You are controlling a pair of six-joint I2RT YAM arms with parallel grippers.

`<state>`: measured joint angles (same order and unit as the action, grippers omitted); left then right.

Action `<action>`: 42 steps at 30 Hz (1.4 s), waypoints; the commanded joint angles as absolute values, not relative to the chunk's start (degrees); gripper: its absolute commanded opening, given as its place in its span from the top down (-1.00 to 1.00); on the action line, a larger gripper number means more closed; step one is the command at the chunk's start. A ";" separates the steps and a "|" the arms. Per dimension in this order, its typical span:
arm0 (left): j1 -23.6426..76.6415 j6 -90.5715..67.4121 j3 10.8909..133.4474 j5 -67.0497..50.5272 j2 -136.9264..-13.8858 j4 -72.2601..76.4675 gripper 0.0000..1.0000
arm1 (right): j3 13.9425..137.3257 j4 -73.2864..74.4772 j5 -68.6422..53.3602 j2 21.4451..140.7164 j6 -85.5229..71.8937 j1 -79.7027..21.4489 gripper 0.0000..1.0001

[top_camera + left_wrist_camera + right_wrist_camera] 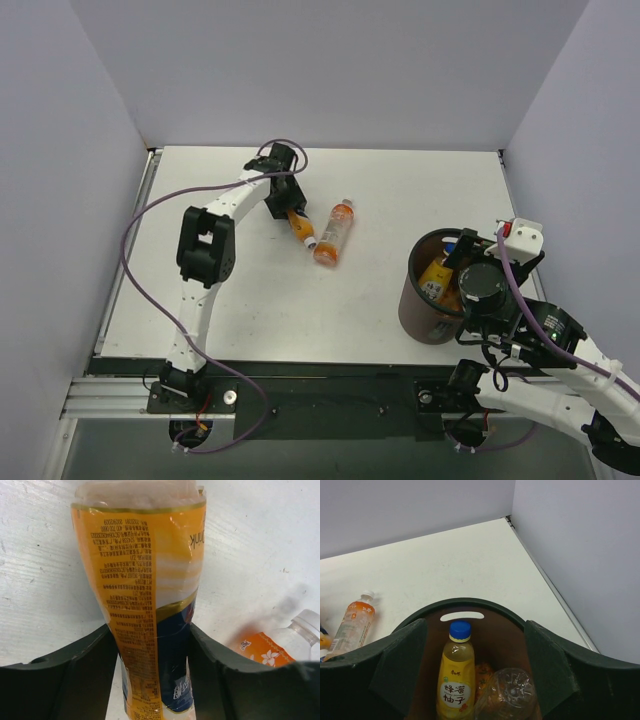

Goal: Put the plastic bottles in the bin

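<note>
Now the left gripper is closing on the orange, blue-banded plastic bottle, apparently flat on the white table; next it needs lifting to the dark brown round bin.

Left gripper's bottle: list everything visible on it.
The orange-labelled bottle is small, clear plastic, wrapped in an orange label with fine print and a dark blue band; the top view shows a white cap at its near end. It seems to lie slanted on the white table, the left gripper closing on it, fingers on both sides. A second bottle lies close beside it.
</note>
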<state>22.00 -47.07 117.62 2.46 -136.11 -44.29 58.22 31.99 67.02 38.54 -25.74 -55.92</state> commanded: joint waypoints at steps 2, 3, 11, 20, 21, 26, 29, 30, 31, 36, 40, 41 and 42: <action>22.32 -45.89 121.72 5.80 -132.64 -47.89 -0.18 | 58.71 32.70 68.03 38.67 -25.93 -56.07 -0.46; 22.50 -45.44 122.34 6.24 -131.58 -48.86 -0.17 | 58.88 32.70 67.94 38.58 -25.58 -56.07 -0.46; 27.84 -37.54 117.27 7.24 -109.71 -35.29 0.18 | 58.89 32.26 68.29 38.84 -25.75 -56.07 -0.45; 43.66 -32.26 104.87 -13.52 -97.74 -8.20 0.36 | 58.27 31.99 73.73 32.36 -29.71 -56.16 -0.45; 44.99 -31.30 104.51 -14.49 -97.91 -7.13 0.35 | 58.27 31.99 74.26 31.65 -29.71 -56.16 -0.45; 51.76 -29.18 103.09 -15.64 -100.28 -2.82 0.36 | 58.80 31.82 76.90 25.68 -28.57 -56.07 -0.44; 55.44 -27.61 104.85 -15.64 -103.52 -2.64 0.35 | 60.29 31.82 78.22 23.56 -26.38 -56.16 -0.43; 56.07 -26.99 105.81 -15.21 -104.14 -2.72 0.36 | 60.55 31.90 78.40 22.86 -25.93 -56.16 -0.43; 57.03 -26.72 106.17 -14.94 -105.02 -2.55 0.35 | 60.90 32.17 78.49 22.68 -25.67 -56.16 -0.43; 58.10 -28.03 106.87 -15.82 -107.22 -0.88 0.35 | 62.05 35.68 79.01 22.85 -27.59 -56.16 -0.43; 58.10 -28.13 108.28 -16.96 -106.88 0.09 0.36 | 61.96 37.00 78.93 23.20 -28.74 -56.16 -0.43; 58.10 -28.04 108.37 -16.53 -106.44 0.09 0.35 | 61.88 37.18 78.93 23.29 -29.09 -56.16 -0.43; 58.10 -27.43 108.20 -16.00 -105.74 0.09 0.36 | 61.88 37.18 78.84 23.29 -29.09 -56.16 -0.43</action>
